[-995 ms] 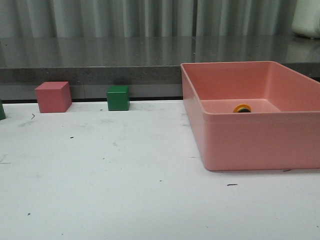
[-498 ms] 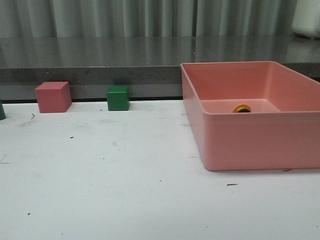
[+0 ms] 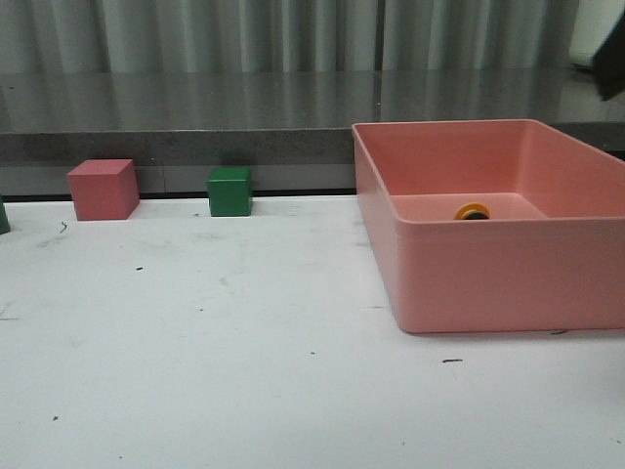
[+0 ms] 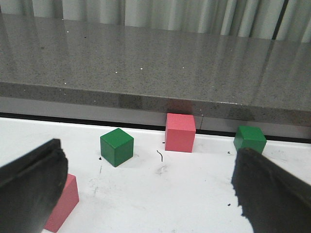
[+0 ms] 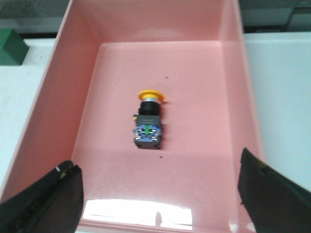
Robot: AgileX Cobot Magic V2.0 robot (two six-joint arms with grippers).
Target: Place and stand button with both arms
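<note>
The button [image 5: 148, 122] lies on its side on the floor of the pink bin [image 5: 233, 87], yellow cap towards the bin's far wall, bluish-grey base towards my right gripper. In the front view only its yellow cap [image 3: 473, 211] shows over the bin's front wall [image 3: 508, 278]. My right gripper [image 5: 158, 204] hovers above the bin's near end, open and empty, with the button ahead of its fingers [image 5: 43, 204]. My left gripper [image 4: 150, 194] is open and empty over the white table, facing several cubes. A dark bit of an arm [image 3: 612, 63] shows at the front view's top right edge.
A pink cube [image 3: 103, 189] and a green cube [image 3: 229, 191] stand at the table's back edge under a grey ledge [image 3: 195, 137]. The left wrist view shows a green cube [image 4: 116, 146], a pink cube [image 4: 180, 132], another green cube [image 4: 250, 139] and a pink cube [image 4: 63, 201] by one finger.
A dark part of an arm has come into the top right corner of the front view. The button, the bin and the cubes have not moved.
</note>
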